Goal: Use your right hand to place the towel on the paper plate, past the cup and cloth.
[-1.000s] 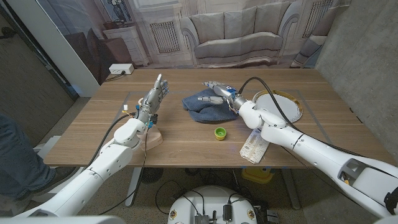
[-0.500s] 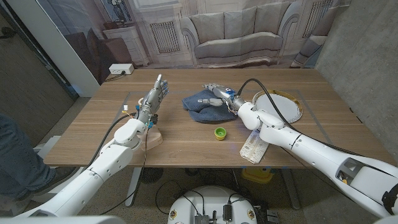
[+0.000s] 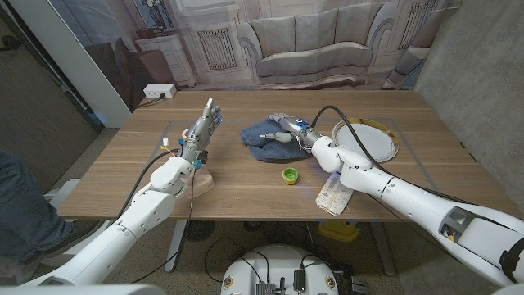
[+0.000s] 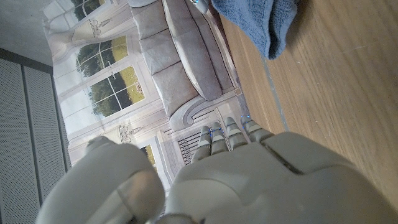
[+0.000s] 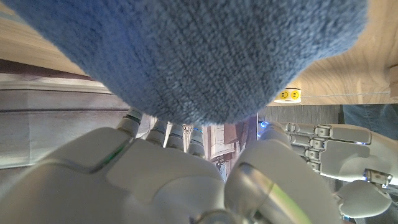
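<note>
**A:** How far along are you?

**B:** Early, I'd judge. Your right hand (image 3: 282,127) is over the crumpled blue terry towel (image 3: 270,138), which lies on the wooden table (image 3: 246,184) at its middle. The round white paper plate (image 3: 372,139) sits well apart on the robot's right side, with nothing on it. You have yet to lift the towel, carry it across and set it down.

**A:** Are the fingers closed on it?

**B:** From the head view they lie over the cloth's top folds, but you cannot tell whether they have pinched it. The right wrist view shows blue pile (image 5: 205,56) close to the fingers, but contact is not sure; nor is a firm hold.

**A:** And the other hand?

**B:** Your left hand (image 3: 203,129) stands on edge to the left of the towel, fingers straight and apart, holding nothing. The left wrist view adds a corner of towel (image 4: 261,25). Only the overhead picture gives you the small lime-green cap (image 3: 290,174) and the clear plastic bag (image 3: 336,191).
</note>
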Motion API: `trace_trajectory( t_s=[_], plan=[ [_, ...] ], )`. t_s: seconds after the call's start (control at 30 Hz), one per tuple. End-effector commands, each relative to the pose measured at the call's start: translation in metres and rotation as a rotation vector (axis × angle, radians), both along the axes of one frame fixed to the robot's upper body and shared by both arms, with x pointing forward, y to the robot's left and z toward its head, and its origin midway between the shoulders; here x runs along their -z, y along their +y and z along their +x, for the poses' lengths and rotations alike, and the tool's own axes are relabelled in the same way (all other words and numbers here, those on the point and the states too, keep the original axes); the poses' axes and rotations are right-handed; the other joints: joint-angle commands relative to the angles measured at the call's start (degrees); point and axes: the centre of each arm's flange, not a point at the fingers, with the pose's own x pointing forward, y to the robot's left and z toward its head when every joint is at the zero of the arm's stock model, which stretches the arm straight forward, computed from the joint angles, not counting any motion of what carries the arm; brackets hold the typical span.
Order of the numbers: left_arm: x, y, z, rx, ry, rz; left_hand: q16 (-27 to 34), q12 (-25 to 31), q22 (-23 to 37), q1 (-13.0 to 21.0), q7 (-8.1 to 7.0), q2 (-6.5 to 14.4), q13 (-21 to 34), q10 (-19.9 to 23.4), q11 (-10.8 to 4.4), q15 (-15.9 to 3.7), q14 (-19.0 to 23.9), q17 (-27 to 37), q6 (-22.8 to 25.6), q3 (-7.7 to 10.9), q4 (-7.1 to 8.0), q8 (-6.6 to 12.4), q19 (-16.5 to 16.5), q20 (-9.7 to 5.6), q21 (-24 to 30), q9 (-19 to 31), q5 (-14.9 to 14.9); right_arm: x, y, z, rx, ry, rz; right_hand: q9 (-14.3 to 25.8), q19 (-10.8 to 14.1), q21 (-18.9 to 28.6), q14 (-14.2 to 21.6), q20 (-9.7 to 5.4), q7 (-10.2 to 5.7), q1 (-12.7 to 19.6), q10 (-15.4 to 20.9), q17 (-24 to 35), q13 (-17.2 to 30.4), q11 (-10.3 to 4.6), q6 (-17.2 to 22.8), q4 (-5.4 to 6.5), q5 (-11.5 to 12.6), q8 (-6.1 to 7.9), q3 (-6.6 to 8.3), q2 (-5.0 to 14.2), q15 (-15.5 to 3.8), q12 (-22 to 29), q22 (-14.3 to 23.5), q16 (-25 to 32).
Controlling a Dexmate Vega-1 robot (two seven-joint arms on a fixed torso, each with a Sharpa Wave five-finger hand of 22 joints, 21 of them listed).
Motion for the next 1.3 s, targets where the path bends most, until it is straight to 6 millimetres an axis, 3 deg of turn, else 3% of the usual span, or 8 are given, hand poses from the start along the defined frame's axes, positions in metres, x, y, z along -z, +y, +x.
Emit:
trace_trajectory(
  t_s=[0.03, 0.83, 1.2, 1.3],
  plan=[
    [-0.001, -0.001, 0.001, 0.003, 0.002, 0.004, 0.2, 0.2, 0.3, 0.2, 0.19, 0.2, 0.2, 0.3, -0.09, -0.06, 0.2, 0.2, 0.5, -0.36, 0.09, -0.06, 0.3, -1.87, 0.2, 0.3, 0.3, 0.007, 0.000, 0.005, 0.005, 0.028, -0.004, 0.3, 0.2, -0.3, -0.2, 0.38, 0.19, 0.2, -0.5, 0.1, 0.3, 0.02, -0.3, -0.03, 0.2, 0.13, -0.27, -0.23, 0.05, 0.2, 0.3, 0.3],
    [0.000, -0.003, 0.003, 0.003, 0.013, 0.000, 0.2, 0.2, 0.3, 0.3, 0.15, 0.4, 0.2, 0.2, -0.08, 0.01, 0.1, 0.2, 0.6, -0.55, 0.07, -0.10, 0.3, -1.75, 0.1, 0.3, 0.3, 0.020, -0.005, 0.008, 0.022, 0.071, -0.036, 0.3, 1.8, -0.4, 0.4, 0.39, -0.10, 1.2, -0.8, 0.0, 0.4, -0.03, -0.8, -0.74, 0.5, 0.18, -0.07, -0.18, 0.29, 0.4, 0.4, 0.6],
    [0.001, -0.004, 0.004, 0.005, 0.014, -0.001, 0.2, 0.2, 0.3, 0.4, 0.15, 0.5, 0.2, 0.3, 0.06, 0.03, 0.1, 0.3, 0.6, -0.65, 0.07, -0.13, 0.3, -1.56, 0.2, 0.3, 0.3, 0.019, -0.008, 0.009, 0.037, 0.070, -0.058, 0.5, 7.1, 0.4, 3.4, 0.29, -0.65, 4.4, 0.6, -0.1, 0.5, 0.07, 1.1, -2.64, 0.8, 1.12, 0.90, 0.36, -0.06, 1.3, 0.4, 1.3],
    [0.001, -0.004, 0.005, 0.006, 0.015, -0.002, 0.2, 0.2, 0.3, 0.4, 0.11, 0.5, 0.2, 0.3, 0.06, 0.05, 0.1, 0.3, 0.6, -0.67, 0.07, -0.13, 0.3, -1.52, 0.2, 0.3, 0.3, 0.018, -0.008, 0.008, 0.053, 0.064, -0.069, 0.6, 11.2, 1.0, 5.5, 0.26, -0.59, 7.1, 2.7, -0.1, 0.6, 0.18, 1.8, -4.33, 1.3, 1.33, 1.57, 0.23, -0.61, 2.1, 0.4, 1.5]
  ],
)
